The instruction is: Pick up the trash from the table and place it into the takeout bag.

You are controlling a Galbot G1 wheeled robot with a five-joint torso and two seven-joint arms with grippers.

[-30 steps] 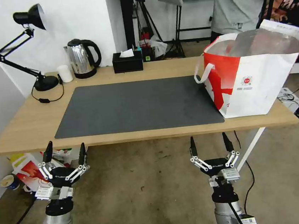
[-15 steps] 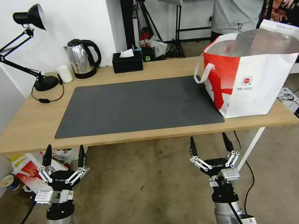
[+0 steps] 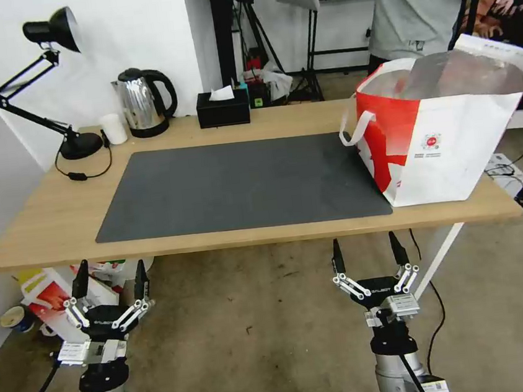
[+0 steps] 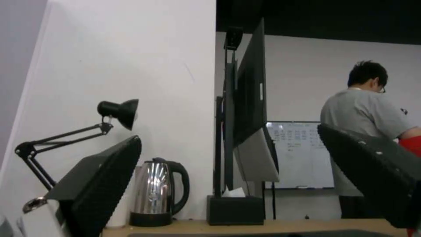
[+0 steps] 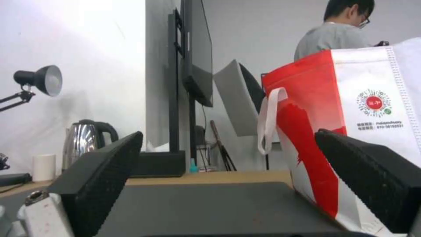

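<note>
The takeout bag [image 3: 448,139], white with red panels and a foil lining, stands open on the right end of the table [image 3: 52,218], its corner on the dark grey mat [image 3: 235,186]. The trash is out of view; the mat's surface is bare. My left gripper [image 3: 111,266] hangs open below the table's front edge on the left, fingers pointing up. My right gripper [image 3: 364,239] is open too, below the front edge and left of the bag. The right wrist view looks between its open fingers [image 5: 101,171] across the mat to the takeout bag [image 5: 351,98].
Along the back edge stand a black desk lamp [image 3: 57,86], a small white cup [image 3: 113,128], a steel kettle [image 3: 142,102] and a black tissue box [image 3: 223,108]. A person stands behind the bag. Red-and-white packaging [image 3: 51,296] lies on the floor under the table's left end.
My left gripper has sunk a little lower and drifted slightly left, still open. The right arm, the bag and the table items have not moved.
</note>
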